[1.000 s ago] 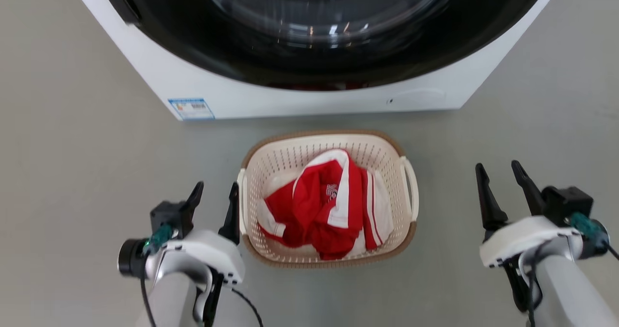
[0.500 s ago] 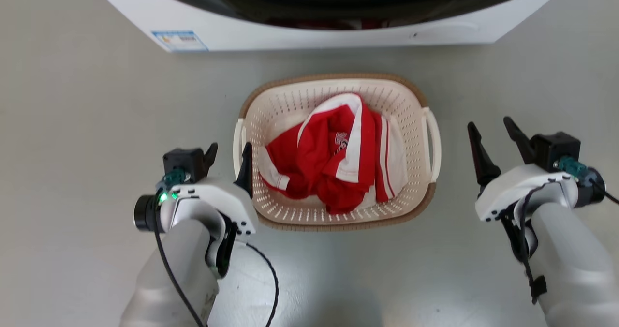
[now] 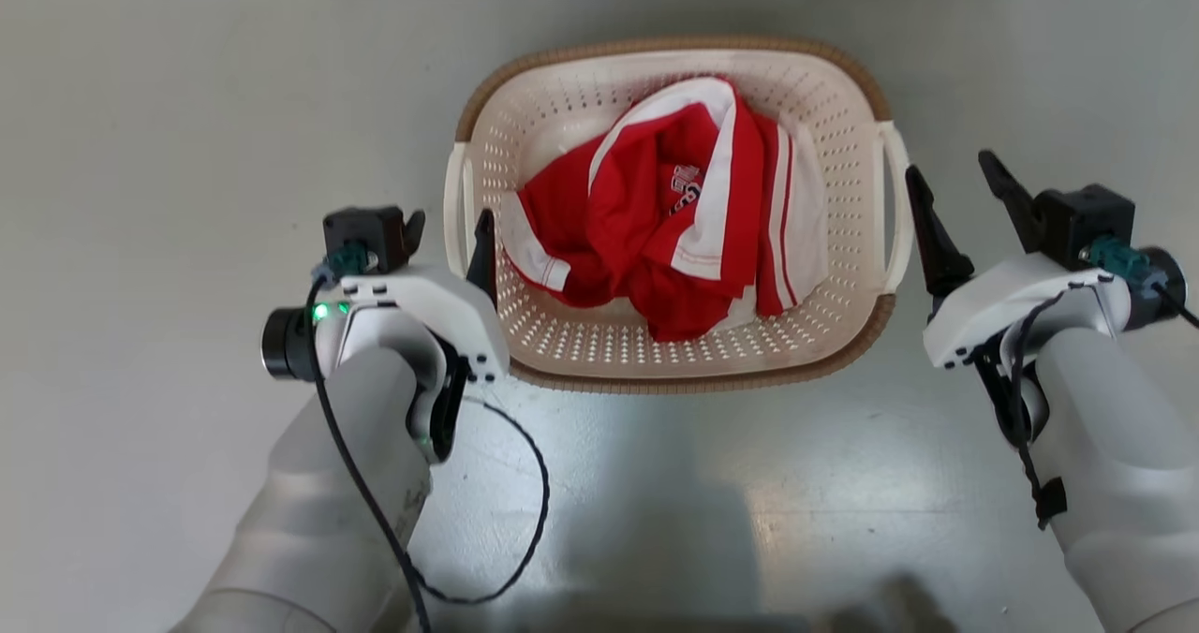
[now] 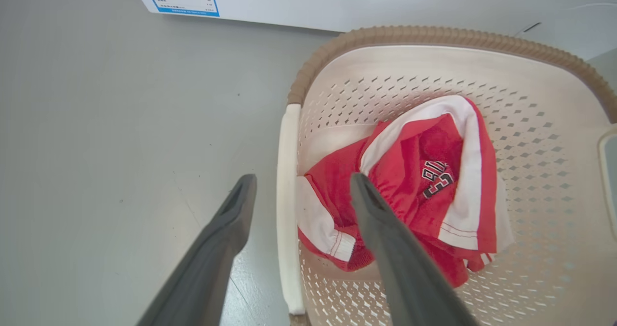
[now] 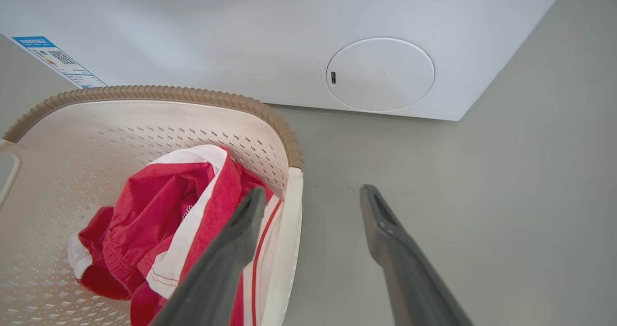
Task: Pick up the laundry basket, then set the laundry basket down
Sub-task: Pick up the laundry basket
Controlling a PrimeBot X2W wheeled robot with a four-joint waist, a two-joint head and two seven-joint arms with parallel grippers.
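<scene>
On the floor [image 3: 140, 146], the laundry basket [image 3: 674, 382] sits between both spread jaws, left jaws straddling its handle [image 3: 455, 202].

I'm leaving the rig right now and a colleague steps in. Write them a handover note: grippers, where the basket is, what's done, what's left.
Left gripper: open, jaws astride the left handle, not closed on it.
Right gripper: open, beside the right handle; nothing held.
Laundry basket: on the floor in front of the washer, with a red and white garment inside.
Done: both grippers are at the handles.
Left: grip both handles, lift, then set the basket down.
</scene>
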